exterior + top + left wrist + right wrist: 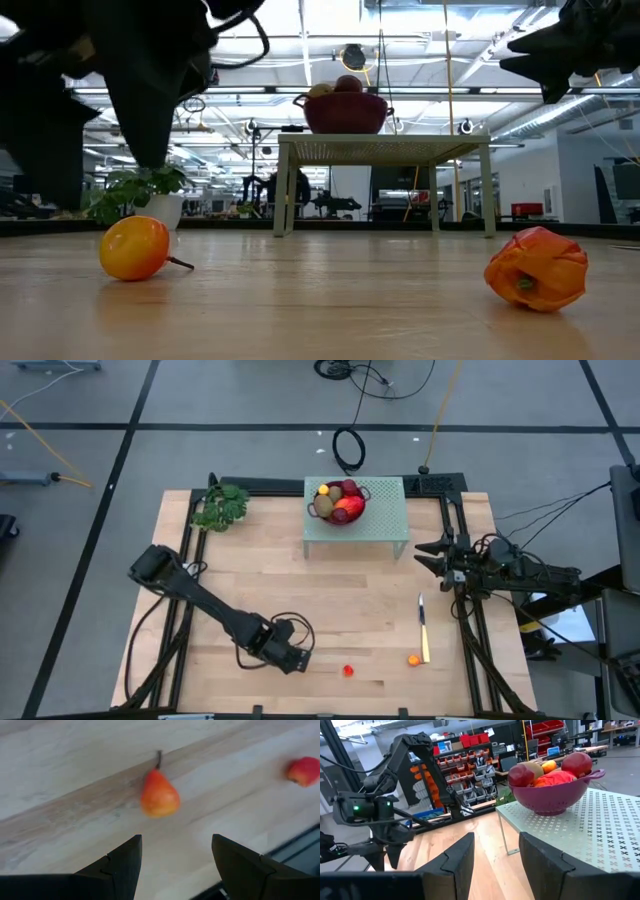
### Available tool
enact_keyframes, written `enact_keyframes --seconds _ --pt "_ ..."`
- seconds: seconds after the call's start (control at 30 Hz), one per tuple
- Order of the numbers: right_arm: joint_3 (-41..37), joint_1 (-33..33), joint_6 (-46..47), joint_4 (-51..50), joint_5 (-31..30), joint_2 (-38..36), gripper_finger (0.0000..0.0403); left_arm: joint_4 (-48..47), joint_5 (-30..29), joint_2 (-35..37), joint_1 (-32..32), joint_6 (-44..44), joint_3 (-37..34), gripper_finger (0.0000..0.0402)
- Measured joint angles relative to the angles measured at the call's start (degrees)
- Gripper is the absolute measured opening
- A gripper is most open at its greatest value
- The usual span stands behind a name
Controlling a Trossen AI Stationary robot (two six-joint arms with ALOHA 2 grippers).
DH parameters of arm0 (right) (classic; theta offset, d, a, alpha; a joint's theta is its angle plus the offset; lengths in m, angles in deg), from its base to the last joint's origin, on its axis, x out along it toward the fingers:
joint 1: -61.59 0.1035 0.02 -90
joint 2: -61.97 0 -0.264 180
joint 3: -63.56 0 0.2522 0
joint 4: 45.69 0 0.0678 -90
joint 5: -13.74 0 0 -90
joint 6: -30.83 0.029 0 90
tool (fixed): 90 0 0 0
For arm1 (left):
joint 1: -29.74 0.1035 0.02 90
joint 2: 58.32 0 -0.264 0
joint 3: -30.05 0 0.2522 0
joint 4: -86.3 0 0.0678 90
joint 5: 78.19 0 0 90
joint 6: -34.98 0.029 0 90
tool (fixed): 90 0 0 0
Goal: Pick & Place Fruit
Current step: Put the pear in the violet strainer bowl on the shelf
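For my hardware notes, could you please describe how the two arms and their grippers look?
Both arms are dark, jointed and matte, with black cables trailing along them. The left gripper and right gripper each end in two black, angular, tapering fingers. A small green light glows on the left arm.

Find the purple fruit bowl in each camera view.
High view: bowl, top centre, on the pale green stand.
Low view: bowl, upper centre, on the stand.
Left wrist view: not in it.
Right wrist view: bowl, ahead, on the stand.
Shared landmark: the stand.
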Motion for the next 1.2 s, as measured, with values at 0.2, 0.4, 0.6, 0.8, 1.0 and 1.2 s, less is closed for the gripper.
enact_keyframes --seconds 0.2,0.4,0.6,0.8,1.0,1.2 --pt "0.0 0.02 -0.03 -0.19 -0.01 0.04 0.0151 0.95 -0.15 -0.9 0.42 -2.49 0.0 0.0241" --pt "0.0 0.02 -0.02 -0.17 -0.02 0.01 0.0151 1.15 -0.33 -0.9 1.41 -3.22 0.02 0.0241" --pt "0.0 0.02 0.33 -0.18 0.0 0.01 0.0151 -0.57 -0.43 -0.93 2.93 -1.68 0.04 0.0241" --pt "0.0 0.02 0.35 -0.17 0.0 0.01 0.0151 -0.91 0.09 -0.97 3.83 -0.38 0.04 0.0241" --pt "0.0 0.02 0.2 -0.17 0.0 0.01 0.0151 -0.61 0.14 -1.69 3.83 -0.39 0.15 0.0241" --pt "0.02 0.02 -0.02 -0.08 0.0 0.03 0.0151 0.19 2.73 -4.59 3.78 -2.24 0.13 0.0241"
